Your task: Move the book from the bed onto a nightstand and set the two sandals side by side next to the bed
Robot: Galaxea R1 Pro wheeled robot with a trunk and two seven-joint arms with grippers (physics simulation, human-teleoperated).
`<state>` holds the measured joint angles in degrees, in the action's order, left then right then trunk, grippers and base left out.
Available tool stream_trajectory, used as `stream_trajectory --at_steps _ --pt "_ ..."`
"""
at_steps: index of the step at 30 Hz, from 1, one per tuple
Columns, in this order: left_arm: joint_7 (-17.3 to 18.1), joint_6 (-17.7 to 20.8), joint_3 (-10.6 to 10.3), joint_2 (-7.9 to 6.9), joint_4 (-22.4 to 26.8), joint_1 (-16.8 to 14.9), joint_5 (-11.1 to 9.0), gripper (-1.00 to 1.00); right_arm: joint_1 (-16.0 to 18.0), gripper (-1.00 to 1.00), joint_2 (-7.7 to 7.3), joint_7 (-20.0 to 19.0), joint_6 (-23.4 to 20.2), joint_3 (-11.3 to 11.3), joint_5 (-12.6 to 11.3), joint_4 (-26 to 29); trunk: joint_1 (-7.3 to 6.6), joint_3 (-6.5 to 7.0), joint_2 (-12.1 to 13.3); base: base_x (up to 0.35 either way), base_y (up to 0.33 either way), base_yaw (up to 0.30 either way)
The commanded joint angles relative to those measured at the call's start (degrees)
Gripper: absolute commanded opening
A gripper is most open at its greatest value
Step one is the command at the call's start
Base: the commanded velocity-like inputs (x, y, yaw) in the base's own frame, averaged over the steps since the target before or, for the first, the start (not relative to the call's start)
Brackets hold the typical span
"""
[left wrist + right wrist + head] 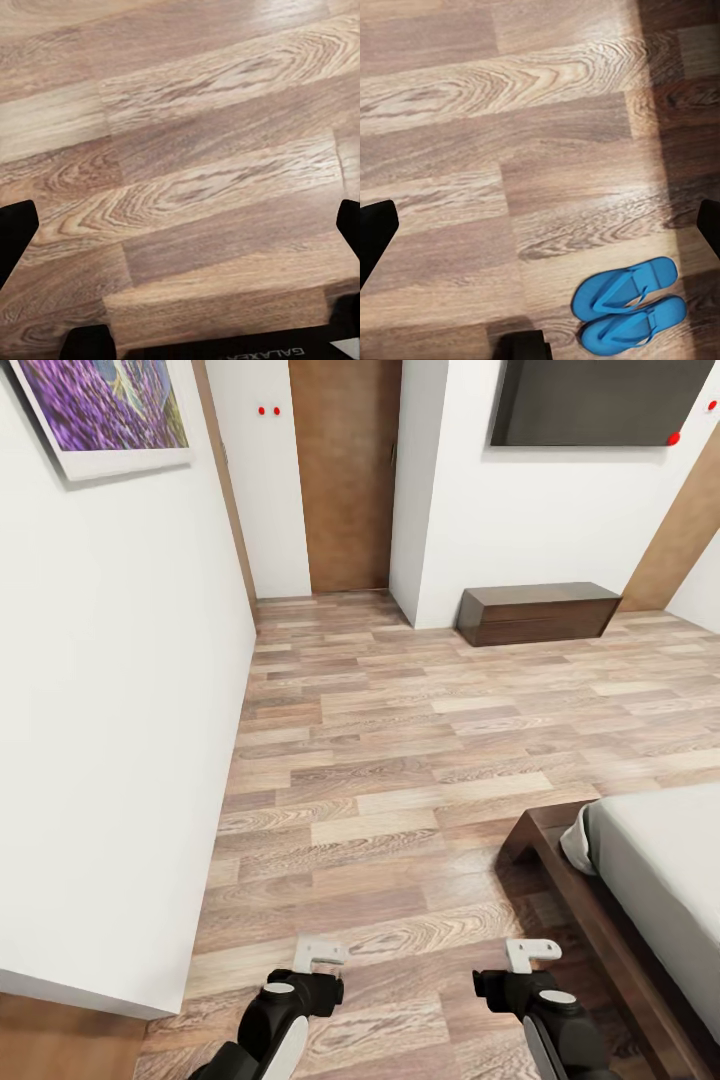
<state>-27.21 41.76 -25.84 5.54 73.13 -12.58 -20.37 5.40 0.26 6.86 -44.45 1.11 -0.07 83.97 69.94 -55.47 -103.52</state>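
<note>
Two bright blue sandals lie side by side on the wood floor in the right wrist view, one (622, 289) touching the other (634, 328). My right gripper (540, 225) hovers open above the floor beside them, holding nothing. My left gripper (180, 225) is also open over bare planks. In the head view both grippers, left (320, 952) and right (533, 952), hang low at the front. The bed (665, 860), with its dark frame and off-white mattress, stands at the right. The book and the nightstand are out of view.
A white wall (110, 710) runs close along my left, with a lavender picture (105, 405). A long low dark cabinet (537, 612) stands against the far wall under a dark screen (600, 400). A brown door (345, 470) is at the back. Open floor lies ahead.
</note>
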Motion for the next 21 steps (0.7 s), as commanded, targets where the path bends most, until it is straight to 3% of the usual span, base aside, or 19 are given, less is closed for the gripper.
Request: stream_trajectory --at_steps 1,14,18,21 --pt "-0.53 0.09 -0.07 -0.01 -0.55 -0.05 -0.63 1.00 0.01 1.00 0.03 0.37 -0.29 0.09 0.01 -0.21 -0.01 -0.04 -0.02 0.000 0.000 0.000" --pt "-0.29 -1.35 0.45 0.01 -4.40 -0.07 -0.89 1.00 0.02 1.00 0.20 0.93 -0.37 0.84 0.14 -1.67 -0.01 -0.04 -0.02 0.000 0.000 0.000" --pt "-0.28 -3.87 0.38 0.03 -5.82 -0.08 -0.74 1.00 0.03 1.00 0.38 1.49 -0.37 1.32 0.21 -1.66 -0.01 -0.04 -0.02 0.000 0.000 0.000" --pt "-0.25 -6.66 0.24 0.11 -8.45 -0.09 -0.60 1.00 0.04 1.00 0.88 3.47 -0.37 2.95 0.31 -1.29 -0.01 -0.04 -0.02 0.000 0.000 0.000"
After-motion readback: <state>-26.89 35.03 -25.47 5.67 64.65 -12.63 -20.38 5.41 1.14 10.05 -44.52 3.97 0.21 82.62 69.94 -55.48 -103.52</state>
